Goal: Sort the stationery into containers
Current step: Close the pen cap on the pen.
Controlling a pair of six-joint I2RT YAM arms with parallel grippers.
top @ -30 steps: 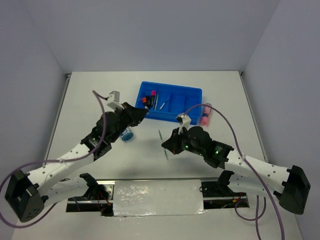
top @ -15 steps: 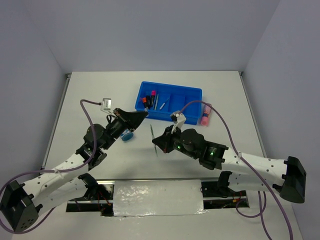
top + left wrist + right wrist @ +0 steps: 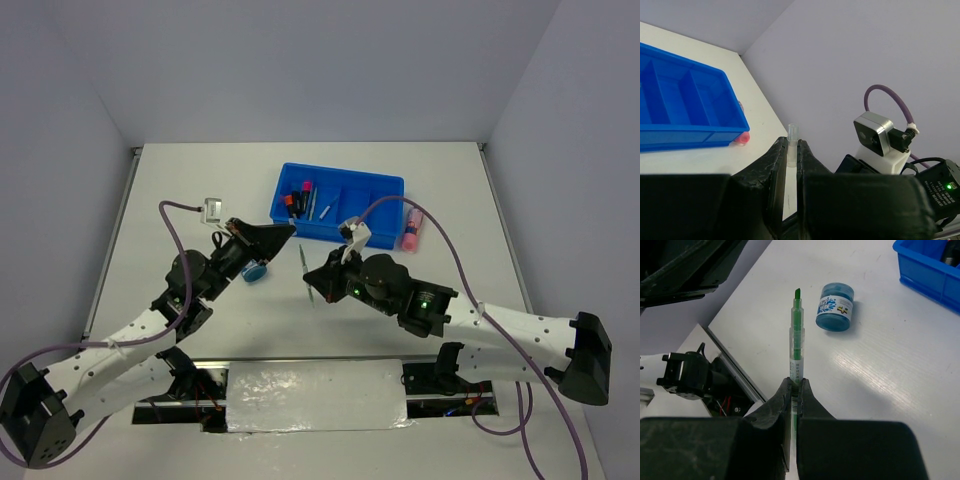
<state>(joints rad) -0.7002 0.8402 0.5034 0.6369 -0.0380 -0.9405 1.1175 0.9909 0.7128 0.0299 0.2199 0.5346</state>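
Observation:
My right gripper (image 3: 314, 285) is shut on a thin pen with a clear barrel and a green tip (image 3: 304, 264), held up off the table; it also shows in the right wrist view (image 3: 796, 335), gripper (image 3: 795, 382). My left gripper (image 3: 288, 231) is close to the pen's tip, shut on a small clear cap (image 3: 792, 131) that pokes out past its fingertips (image 3: 791, 142). The blue four-compartment tray (image 3: 385, 195) lies behind, with highlighters and pens (image 3: 298, 198) in its left compartments. A blue jar with a white label (image 3: 254, 270) lies under my left arm.
A pink tube (image 3: 411, 228) lies on the table against the tray's right end and shows in the left wrist view (image 3: 741, 139). The jar (image 3: 835, 306) is just to the right of the pen's tip in the right wrist view. The table's near edge has a metal rail (image 3: 300, 395).
My right gripper has carried the pen left and toward my left gripper. My left arm has drawn back and swung, its gripper staying near the tray's front left corner.

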